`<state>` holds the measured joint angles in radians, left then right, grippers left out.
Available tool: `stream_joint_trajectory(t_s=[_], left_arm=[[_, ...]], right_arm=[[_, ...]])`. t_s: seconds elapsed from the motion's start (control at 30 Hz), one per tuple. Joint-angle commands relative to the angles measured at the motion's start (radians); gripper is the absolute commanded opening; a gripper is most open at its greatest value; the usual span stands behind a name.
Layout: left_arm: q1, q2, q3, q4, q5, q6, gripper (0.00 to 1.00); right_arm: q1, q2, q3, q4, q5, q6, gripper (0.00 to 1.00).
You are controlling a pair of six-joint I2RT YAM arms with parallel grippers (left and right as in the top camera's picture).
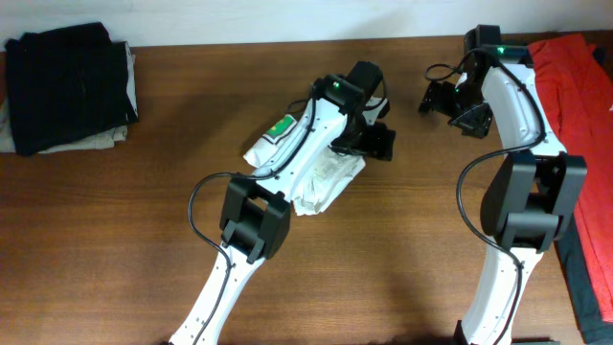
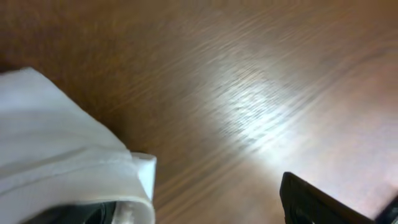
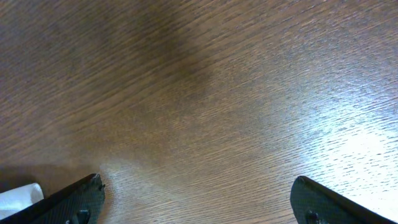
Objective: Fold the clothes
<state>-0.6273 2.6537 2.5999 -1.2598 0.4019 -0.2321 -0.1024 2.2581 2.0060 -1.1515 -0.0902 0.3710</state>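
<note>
The clothes (image 1: 321,180) are a white, wrinkled bundle in the middle of the table, partly hidden under my left arm. My left gripper (image 1: 372,140) is at the bundle's far right edge. In the left wrist view its jaws (image 2: 199,208) stand wide apart over bare wood. A white fold of the clothes (image 2: 59,152) drapes over the left finger, and the right finger (image 2: 311,202) is apart from the cloth. My right gripper (image 1: 442,100) hovers open to the right of the bundle. Its fingers (image 3: 74,199) frame bare table, and a scrap of white cloth (image 3: 18,196) shows at the lower left.
A stack of folded black clothes (image 1: 67,86) lies at the back left corner. A red garment (image 1: 575,81) is spread along the right edge behind my right arm. The brown wooden table (image 1: 115,249) runs across the front.
</note>
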Motion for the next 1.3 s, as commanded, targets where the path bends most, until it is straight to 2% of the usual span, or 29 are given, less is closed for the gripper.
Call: stream_joint_trajectory(t_s=[0.0,0.1,0.17,0.2,0.3,0.4,0.57,0.63,0.73,0.83,0.93,1.0,1.03,1.07,1.13,1.2,1.27], left_arm=[[-0.002,-0.092,0.131,-0.074,0.019,0.049,0.96],[0.049,-0.158,0.189,-0.201,-0.189,0.051,0.99],[0.093,-0.169,0.189,-0.333,-0.224,0.056,0.99],[0.126,-0.169,0.189,-0.428,-0.263,0.106,0.99],[0.195,-0.179,0.117,-0.428,-0.214,0.133,0.99],[0.246,-0.266,-0.039,-0.429,-0.215,0.137,0.99],[0.217,-0.525,-0.512,-0.426,-0.214,0.148,0.99],[0.171,-0.530,-0.661,-0.372,-0.176,0.148,0.99],[0.097,-0.530,-0.908,-0.113,-0.077,0.145,0.99],[0.097,-0.529,-0.964,0.042,-0.087,0.083,0.99],[0.100,-0.528,-0.964,0.077,-0.086,0.079,0.98],[0.097,-0.528,-0.964,0.082,-0.083,0.079,0.89],[0.092,-0.528,-0.964,0.082,-0.083,0.076,0.89],[0.082,-0.528,-0.964,0.080,-0.083,0.076,0.71],[0.062,-0.528,-0.964,0.074,-0.083,0.076,0.48],[0.046,-0.528,-0.964,0.058,-0.079,0.060,0.01],[0.023,-0.528,-0.964,0.066,-0.011,0.060,0.01]], right_arm=[[-0.003,-0.011,-0.003,-0.001,0.010,0.012,0.99],[-0.003,-0.011,-0.003,-0.001,0.010,0.012,0.99],[-0.003,-0.011,-0.003,-0.001,0.010,0.012,0.99],[-0.003,-0.011,-0.003,-0.001,0.010,0.012,0.99],[-0.003,-0.011,-0.003,-0.001,0.010,0.012,0.99],[-0.003,-0.011,-0.003,-0.001,0.010,0.012,0.99],[-0.003,-0.011,-0.003,-0.001,0.010,0.012,0.99],[-0.003,-0.011,-0.003,-0.001,0.010,0.012,0.99],[-0.003,-0.011,-0.003,-0.001,0.010,0.012,0.99],[-0.003,-0.011,-0.003,-0.001,0.010,0.012,0.99],[-0.003,-0.011,-0.003,-0.001,0.010,0.012,0.99],[-0.003,-0.011,-0.003,-0.001,0.010,0.012,0.99],[-0.003,-0.011,-0.003,-0.001,0.010,0.012,0.99],[-0.003,-0.011,-0.003,-0.001,0.010,0.012,0.99],[-0.003,-0.011,-0.003,-0.001,0.010,0.012,0.99],[-0.003,-0.011,-0.003,-0.001,0.010,0.012,0.99],[-0.003,-0.011,-0.003,-0.001,0.010,0.012,0.99]])
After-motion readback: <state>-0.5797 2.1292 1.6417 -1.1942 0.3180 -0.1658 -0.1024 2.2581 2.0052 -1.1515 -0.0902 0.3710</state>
